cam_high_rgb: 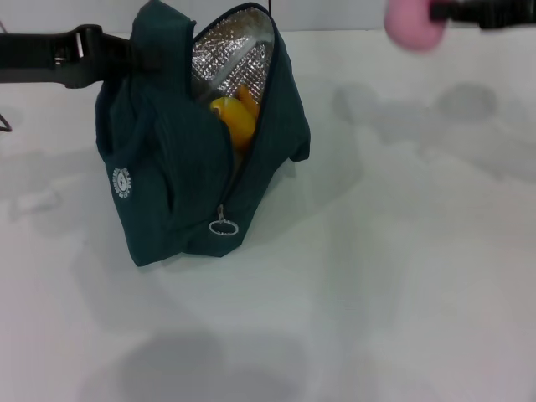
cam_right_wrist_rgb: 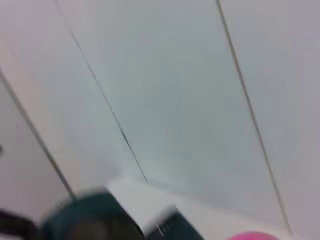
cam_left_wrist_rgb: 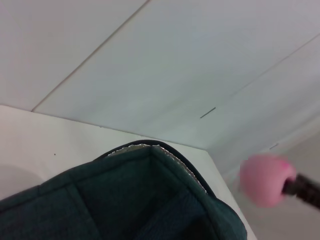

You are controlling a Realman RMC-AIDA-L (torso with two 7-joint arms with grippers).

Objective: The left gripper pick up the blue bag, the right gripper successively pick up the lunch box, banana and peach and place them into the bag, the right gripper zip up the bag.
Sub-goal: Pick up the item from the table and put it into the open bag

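- Peach (cam_high_rgb: pixel 413 25): aloft at the far right of the head view, well above the tabletop (cam_high_rgb: pixel 402 276), carried at the tip of the right hand (cam_high_rgb: pixel 435 12). The left wrist view shows the same pairing: the pink ball with a dark finger touching its side.
- Key relation: the blue bag (cam_high_rgb: pixel 167 184) and its open mouth lie to the robot's left of the peach and lower down. Judged: the coming move is a sideways carry toward the left, then a descent through the opening.
- Bag mouth: unzipped, foil lining (cam_high_rgb: pixel 230 54) exposed and facing up and toward the right arm; opening looks narrow, a long slit running from the top down toward the zip pull (cam_high_rgb: pixel 223 227).
- Banana (cam_high_rgb: pixel 233 117): already inside, yellow showing in the gap. Lunch box not visible; presumably beneath, cannot confirm.
- Left hand (cam_high_rgb: pixel 138 52): at the bag's upper left edge, closed on the fabric, holding the bag upright.
- Right hand: closed on the peach; fingers mostly cut off by the frame edge.
- Risk, judged: peach could catch the bag rim or strike the banana on entry.
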